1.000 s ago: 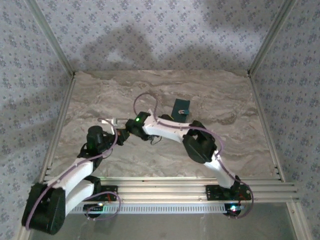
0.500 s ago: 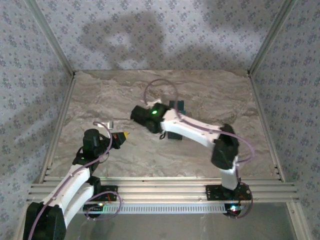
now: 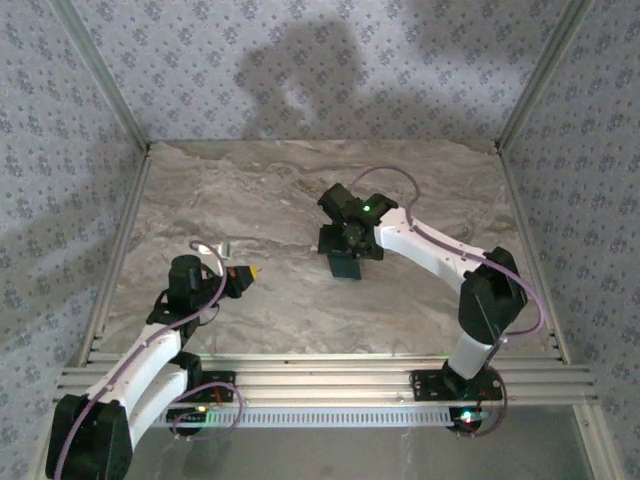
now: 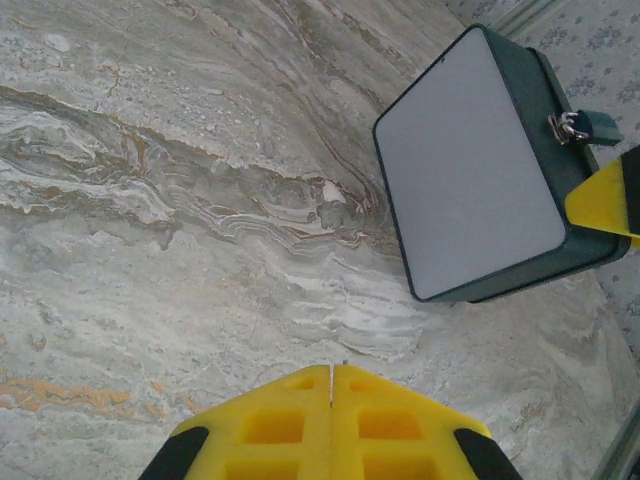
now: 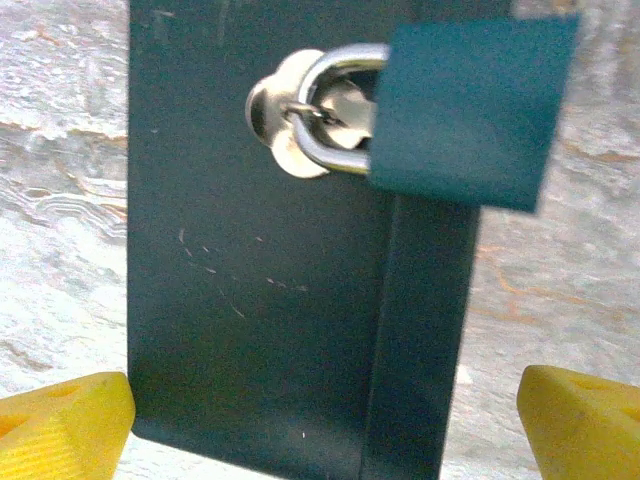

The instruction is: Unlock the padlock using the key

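On the left, the left arm (image 3: 150, 350) bends over the near-left part of the marbled surface (image 3: 250, 200). The left gripper (image 3: 247, 272) points right, towards the middle. In the left wrist view its yellow jaws are pressed together along a thin seam (image 4: 332, 375), and I cannot tell whether anything sits in that seam. They hang above bare surface (image 4: 150, 200), well apart from the dark box (image 4: 470, 170), which shows a broad pale-grey face there.

Near the middle of the surface, a little right of centre, the box (image 3: 346, 266) rests with the right gripper (image 3: 345, 240) directly over it. The right wrist view looks straight onto a dark face of the box (image 5: 250, 300). A silver staple plate (image 5: 268, 110) sits there, and the padlock's shackle (image 5: 345, 55) is threaded through it. The padlock (image 5: 460, 110), a plain teal block, hangs tilted from that shackle, its body crossing the box's right-hand edge. The left wrist view shows it small on the far side of the box (image 4: 598, 124), just above a yellow fingertip (image 4: 608, 195) of the right gripper.

The right gripper's jaws are spread wide (image 5: 320, 420), one tip at each lower corner of its own view, either side of the box and gripping nothing. Further right, the right arm (image 3: 480, 300) folds back to its base.
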